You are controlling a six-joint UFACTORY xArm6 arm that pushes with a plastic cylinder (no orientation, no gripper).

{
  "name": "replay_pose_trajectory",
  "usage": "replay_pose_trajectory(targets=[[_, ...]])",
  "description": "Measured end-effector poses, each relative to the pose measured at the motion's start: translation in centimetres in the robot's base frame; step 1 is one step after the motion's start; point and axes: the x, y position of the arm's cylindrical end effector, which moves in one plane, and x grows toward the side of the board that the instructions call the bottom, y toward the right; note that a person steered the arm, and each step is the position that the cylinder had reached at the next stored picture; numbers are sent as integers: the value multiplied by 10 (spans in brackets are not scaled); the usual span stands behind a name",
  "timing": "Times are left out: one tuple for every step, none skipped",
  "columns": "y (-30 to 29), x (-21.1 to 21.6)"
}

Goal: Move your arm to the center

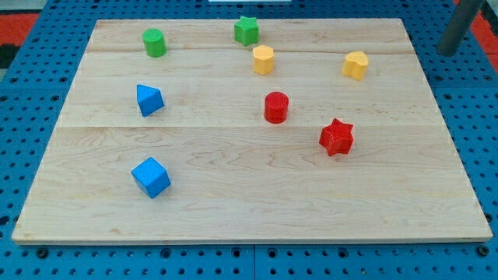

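My tip (448,50) is at the view's top right, off the wooden board (249,210) and over the blue pegboard, right of all the blocks. The nearest block is a yellow block (355,65) to its left. A yellow hexagon (263,59) lies left of that, below a green star (247,30). A red cylinder (275,107) sits near the board's middle, with a red star (336,137) to its lower right. A green cylinder (154,42) is at the top left. A blue wedge-like block (149,99) and a blue cube (150,176) are on the left.
A blue pegboard table (475,140) surrounds the wooden board on all sides. A red patch (31,19) shows at the view's top left corner.
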Motion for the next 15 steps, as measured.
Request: replay_pose_trajectory(targets=[[-4,24],[-15,49],[-49,63],[-99,66],[-135,72],[-164,82],[-175,83],[-179,83],[-202,83],[-232,83],[-269,83],[-302,81],[-329,79],[-347,77],[-360,73]])
